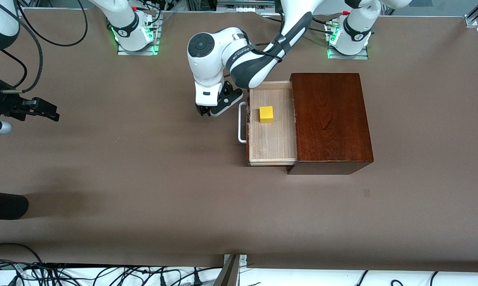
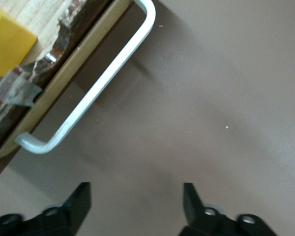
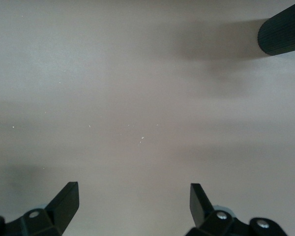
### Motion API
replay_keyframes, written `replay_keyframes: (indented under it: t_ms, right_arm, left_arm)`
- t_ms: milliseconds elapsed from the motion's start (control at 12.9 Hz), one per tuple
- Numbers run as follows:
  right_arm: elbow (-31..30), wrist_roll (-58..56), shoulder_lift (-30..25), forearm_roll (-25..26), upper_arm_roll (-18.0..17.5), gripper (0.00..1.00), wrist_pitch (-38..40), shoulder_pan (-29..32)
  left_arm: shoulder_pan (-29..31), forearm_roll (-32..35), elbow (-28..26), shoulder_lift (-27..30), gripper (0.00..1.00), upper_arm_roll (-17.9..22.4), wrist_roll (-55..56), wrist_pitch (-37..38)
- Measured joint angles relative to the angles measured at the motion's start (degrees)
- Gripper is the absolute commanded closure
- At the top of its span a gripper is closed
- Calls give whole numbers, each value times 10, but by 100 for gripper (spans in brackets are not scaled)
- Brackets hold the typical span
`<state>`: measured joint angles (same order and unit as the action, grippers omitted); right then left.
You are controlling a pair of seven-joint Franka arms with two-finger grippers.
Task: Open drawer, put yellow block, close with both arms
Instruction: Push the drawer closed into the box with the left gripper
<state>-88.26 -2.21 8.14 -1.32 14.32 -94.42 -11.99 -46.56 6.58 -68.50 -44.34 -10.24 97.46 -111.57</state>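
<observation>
The drawer (image 1: 271, 139) stands pulled out of the dark wooden box (image 1: 330, 119) toward the right arm's end of the table. The yellow block (image 1: 266, 114) lies inside its pale tray. In the left wrist view a corner of the yellow block (image 2: 5, 42) shows past the white handle (image 2: 103, 83). My left gripper (image 1: 207, 112) is over bare table just beside the white handle (image 1: 242, 122), apart from it. Its jaws are open with nothing between them (image 2: 136, 204). My right gripper (image 1: 44, 111) waits open (image 3: 134, 204) over bare table at the right arm's end.
A black rounded object (image 1: 4, 204) pokes in at the table's edge at the right arm's end, nearer the front camera than my right gripper; the black rounded object (image 3: 282, 32) also shows in the right wrist view. Brown tabletop (image 1: 143, 178) spreads around the box.
</observation>
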Motion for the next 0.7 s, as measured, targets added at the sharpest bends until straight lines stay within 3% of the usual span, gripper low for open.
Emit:
replay_keyframes:
  t_ms: [699]
  right_arm:
    - [1, 1, 0, 0, 1, 0, 0, 0]
  left_arm:
    - [33, 0, 0, -21, 100, 5, -7, 9]
